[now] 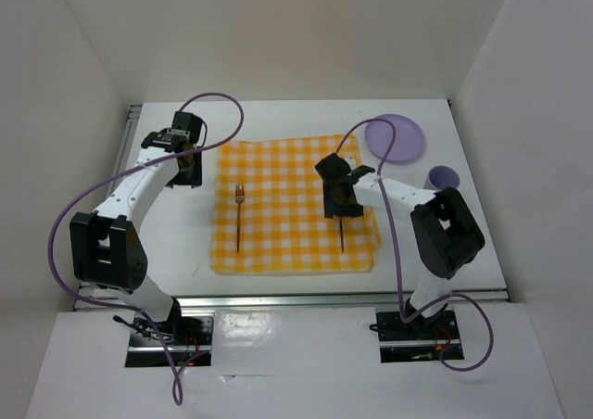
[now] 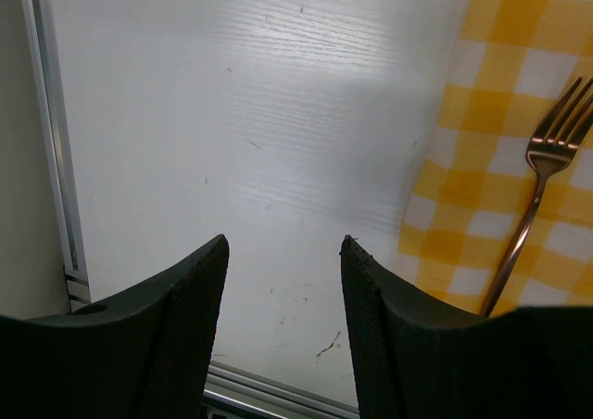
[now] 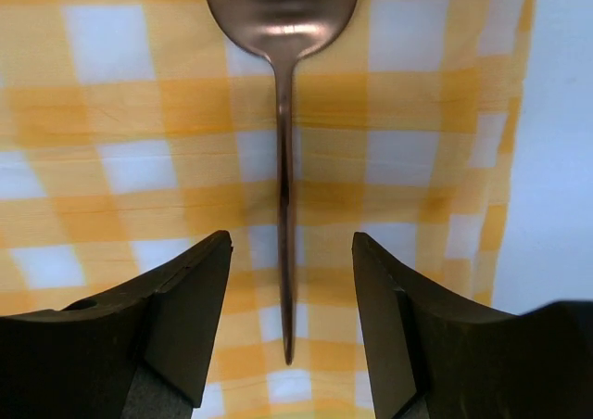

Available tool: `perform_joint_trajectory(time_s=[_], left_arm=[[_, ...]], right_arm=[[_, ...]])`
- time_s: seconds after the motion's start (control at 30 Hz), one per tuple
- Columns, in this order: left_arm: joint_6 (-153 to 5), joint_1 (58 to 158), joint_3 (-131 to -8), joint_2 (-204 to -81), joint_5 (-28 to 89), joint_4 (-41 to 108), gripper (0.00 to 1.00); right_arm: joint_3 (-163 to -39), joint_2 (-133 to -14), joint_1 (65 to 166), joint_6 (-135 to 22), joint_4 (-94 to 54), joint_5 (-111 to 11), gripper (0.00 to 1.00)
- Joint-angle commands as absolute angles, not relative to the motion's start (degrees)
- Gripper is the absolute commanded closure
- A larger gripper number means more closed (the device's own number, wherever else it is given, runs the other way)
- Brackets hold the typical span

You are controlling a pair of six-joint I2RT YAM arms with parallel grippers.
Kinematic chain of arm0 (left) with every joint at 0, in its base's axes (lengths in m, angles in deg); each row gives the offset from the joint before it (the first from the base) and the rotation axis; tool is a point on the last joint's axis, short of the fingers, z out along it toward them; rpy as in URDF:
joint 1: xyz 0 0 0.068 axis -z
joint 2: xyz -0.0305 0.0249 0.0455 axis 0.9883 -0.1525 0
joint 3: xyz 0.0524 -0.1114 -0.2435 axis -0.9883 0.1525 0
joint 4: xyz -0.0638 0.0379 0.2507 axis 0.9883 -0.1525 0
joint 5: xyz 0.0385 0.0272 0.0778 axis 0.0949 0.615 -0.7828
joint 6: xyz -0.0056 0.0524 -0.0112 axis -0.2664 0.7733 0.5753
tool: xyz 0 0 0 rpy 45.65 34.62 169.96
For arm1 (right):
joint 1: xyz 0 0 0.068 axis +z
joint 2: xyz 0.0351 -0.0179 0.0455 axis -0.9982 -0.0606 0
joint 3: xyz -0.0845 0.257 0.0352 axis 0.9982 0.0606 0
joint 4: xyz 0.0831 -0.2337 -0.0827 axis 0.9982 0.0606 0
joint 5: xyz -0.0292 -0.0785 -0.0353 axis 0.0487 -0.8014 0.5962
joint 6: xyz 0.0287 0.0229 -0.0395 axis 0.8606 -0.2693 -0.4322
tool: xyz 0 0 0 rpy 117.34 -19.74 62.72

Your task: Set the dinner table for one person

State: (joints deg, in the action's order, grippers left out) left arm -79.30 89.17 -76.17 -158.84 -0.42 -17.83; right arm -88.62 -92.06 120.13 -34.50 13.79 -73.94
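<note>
A yellow-and-white checked cloth (image 1: pixel 295 206) lies on the white dinner table (image 1: pixel 278 118). A copper fork (image 1: pixel 238 217) lies on the cloth's left part; it also shows in the left wrist view (image 2: pixel 537 206). A copper spoon (image 3: pixel 283 141) lies on the cloth's right part, its handle (image 1: pixel 342 234) showing below my right gripper (image 1: pixel 337 196). That gripper (image 3: pixel 291 243) is open, its jaws either side of the spoon handle, not touching it. My left gripper (image 1: pixel 186 159) is open and empty over bare table (image 2: pixel 250 113), left of the cloth (image 2: pixel 519 85).
A purple plate (image 1: pixel 396 137) and a purple cup (image 1: pixel 442 176) stand on the table at the back right, beyond the cloth. A metal rail (image 1: pixel 343 298) runs along the near edge and another (image 2: pixel 51 141) along the left edge. White walls enclose the table.
</note>
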Motion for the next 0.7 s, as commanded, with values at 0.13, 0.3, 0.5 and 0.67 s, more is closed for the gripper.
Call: perform_joint_trajectory(time_s=[0.13, 0.3, 0.5, 0.67], left_arm=[[-78.6, 88.8, -76.0, -156.7, -0.3, -17.2, 0.41], [-78.6, 88.8, -76.0, -156.7, -0.8, -17.2, 0.41], [-78.1, 87.7, -76.0, -157.3, -1.3, -17.2, 0.41], [-78.1, 87.7, -76.5, -158.0, -1.3, -17.9, 0.41]], right_arm=[[-105.6, -85.4, 117.9, -42.7, 17.6, -79.7, 0.37], [-115.0, -94.2, 107.0, -46.2, 16.8, -77.3, 0.44], [-125.6, -106.8, 98.9, -51.9, 14.8, -75.7, 0.44], [-134.9, -119.7, 95.6, -53.2, 15.8, -75.3, 0.44]])
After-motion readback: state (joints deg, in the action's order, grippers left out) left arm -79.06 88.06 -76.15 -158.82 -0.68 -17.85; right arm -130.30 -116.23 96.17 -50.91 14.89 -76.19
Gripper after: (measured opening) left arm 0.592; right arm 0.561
